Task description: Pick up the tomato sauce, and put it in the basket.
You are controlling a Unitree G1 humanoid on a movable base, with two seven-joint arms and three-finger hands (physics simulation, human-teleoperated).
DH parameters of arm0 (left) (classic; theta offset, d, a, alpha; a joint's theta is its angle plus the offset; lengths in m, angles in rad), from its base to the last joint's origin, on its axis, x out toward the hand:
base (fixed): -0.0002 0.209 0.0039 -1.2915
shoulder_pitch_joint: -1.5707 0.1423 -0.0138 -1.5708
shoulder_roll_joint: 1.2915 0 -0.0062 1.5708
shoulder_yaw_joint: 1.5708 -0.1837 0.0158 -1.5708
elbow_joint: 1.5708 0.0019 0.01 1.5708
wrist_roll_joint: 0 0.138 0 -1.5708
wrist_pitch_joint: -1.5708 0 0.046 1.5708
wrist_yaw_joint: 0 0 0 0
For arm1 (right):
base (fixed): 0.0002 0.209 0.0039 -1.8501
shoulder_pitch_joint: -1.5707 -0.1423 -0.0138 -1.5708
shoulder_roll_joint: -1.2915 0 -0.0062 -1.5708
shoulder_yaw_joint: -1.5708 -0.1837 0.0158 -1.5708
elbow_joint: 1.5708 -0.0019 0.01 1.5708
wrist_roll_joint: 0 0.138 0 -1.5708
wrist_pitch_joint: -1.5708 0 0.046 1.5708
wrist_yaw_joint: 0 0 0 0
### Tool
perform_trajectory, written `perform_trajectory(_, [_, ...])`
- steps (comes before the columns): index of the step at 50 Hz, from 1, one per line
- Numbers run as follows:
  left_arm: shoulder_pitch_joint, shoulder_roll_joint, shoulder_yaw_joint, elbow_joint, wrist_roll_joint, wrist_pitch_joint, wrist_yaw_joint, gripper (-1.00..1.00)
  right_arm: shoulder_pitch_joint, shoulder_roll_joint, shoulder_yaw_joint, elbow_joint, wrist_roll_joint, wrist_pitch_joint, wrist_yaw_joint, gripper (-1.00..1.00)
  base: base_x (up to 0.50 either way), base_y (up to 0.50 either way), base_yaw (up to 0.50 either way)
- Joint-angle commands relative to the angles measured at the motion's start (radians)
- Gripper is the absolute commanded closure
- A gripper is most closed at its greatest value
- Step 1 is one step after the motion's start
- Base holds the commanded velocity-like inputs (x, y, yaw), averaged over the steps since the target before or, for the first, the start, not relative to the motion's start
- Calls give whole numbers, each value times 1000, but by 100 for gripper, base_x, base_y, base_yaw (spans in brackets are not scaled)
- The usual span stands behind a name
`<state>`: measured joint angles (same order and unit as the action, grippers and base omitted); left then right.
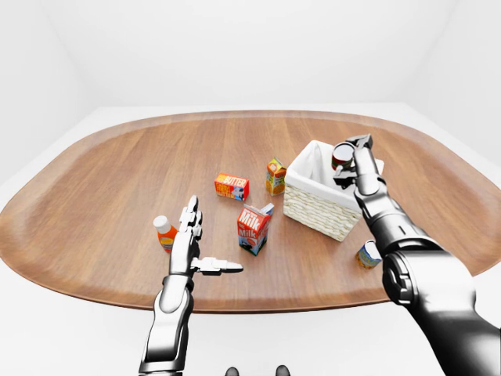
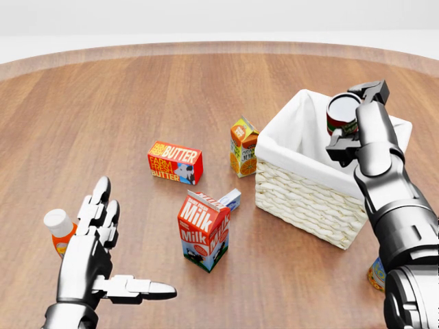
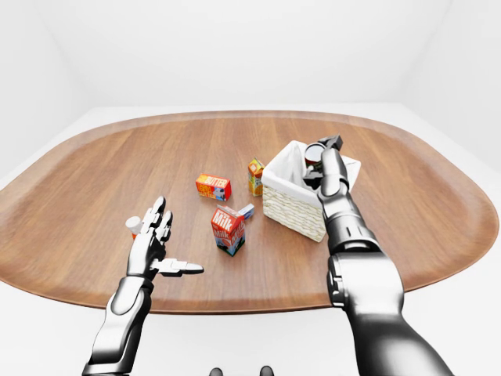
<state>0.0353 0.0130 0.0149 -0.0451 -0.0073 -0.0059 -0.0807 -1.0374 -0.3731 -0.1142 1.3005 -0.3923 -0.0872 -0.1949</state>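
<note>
The tomato sauce [image 2: 341,112] is a dark red can with a pale top. My right hand [image 2: 351,118] is shut on it and holds it tilted over the open top of the basket, near its right-hand side. The basket [image 2: 306,197] is white wicker with a white cloth lining and stands on the wooden table at the right of the head view. My left hand [image 2: 122,252] is open and empty, fingers spread, at the lower left of the head view, just right of an orange bottle.
On the table [image 1: 117,180] left of the basket lie a butter box [image 2: 175,163], an orange juice carton [image 2: 243,147], a milk carton [image 2: 204,229] and an orange bottle with a white cap [image 2: 60,229]. Another can [image 1: 368,254] stands below the basket by my right forearm.
</note>
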Motion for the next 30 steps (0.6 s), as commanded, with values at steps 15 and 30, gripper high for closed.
perform_trajectory(15, [-1, -1, -1, -1, -1, 2, 3, -100, 2, 26, -39, 12, 89, 0, 67, -100, 0, 0, 0])
perform_trajectory(30, [0, 0, -2, -2, 1, 1, 2, -100, 7, 25, -42, 11, 126, 0, 75, -100, 0, 0, 0])
